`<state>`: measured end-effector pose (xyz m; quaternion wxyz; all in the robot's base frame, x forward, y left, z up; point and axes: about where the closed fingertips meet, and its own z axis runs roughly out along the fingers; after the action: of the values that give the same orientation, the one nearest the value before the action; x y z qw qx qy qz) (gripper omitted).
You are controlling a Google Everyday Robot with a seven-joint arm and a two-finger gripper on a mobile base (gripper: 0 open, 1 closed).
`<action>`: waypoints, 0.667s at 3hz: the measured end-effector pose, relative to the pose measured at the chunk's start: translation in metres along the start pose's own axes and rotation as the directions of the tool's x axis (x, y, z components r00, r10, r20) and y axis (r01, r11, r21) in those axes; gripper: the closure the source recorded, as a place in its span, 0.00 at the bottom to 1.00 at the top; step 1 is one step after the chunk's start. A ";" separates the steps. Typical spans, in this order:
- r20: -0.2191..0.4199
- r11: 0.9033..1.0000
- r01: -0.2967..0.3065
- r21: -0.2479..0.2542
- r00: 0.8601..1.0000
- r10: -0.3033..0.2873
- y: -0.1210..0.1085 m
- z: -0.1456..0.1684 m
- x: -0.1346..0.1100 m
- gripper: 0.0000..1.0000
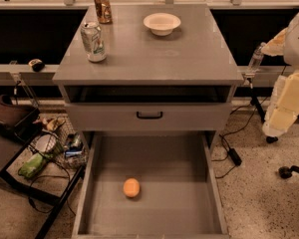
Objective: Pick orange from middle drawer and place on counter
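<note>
The orange lies on the floor of the middle drawer, which is pulled fully open at the bottom of the view. It sits left of the drawer's middle, apart from the walls. The counter is the grey cabinet top above it. My arm hangs at the right edge of the view, beside the cabinet. Its lower end with the gripper is level with the counter's front edge, far right of the orange and well above the drawer floor. Nothing shows in the gripper.
On the counter stand a green-white can at the front left, a brown can at the back left and a cream-white bowl at the back middle. A closed drawer front with a black handle sits above the open drawer. A wire basket of clutter and cables lie on the floor at the left.
</note>
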<state>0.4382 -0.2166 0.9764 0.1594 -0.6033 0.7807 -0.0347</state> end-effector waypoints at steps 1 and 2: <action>0.000 1.000 0.000 0.000 1.000 0.000 0.000 0.000 0.000 0.00; 0.048 1.000 -0.007 0.014 0.999 0.006 -0.001 0.024 -0.013 0.00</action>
<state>0.4491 -0.2014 0.9566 0.1822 -0.6004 0.7783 -0.0252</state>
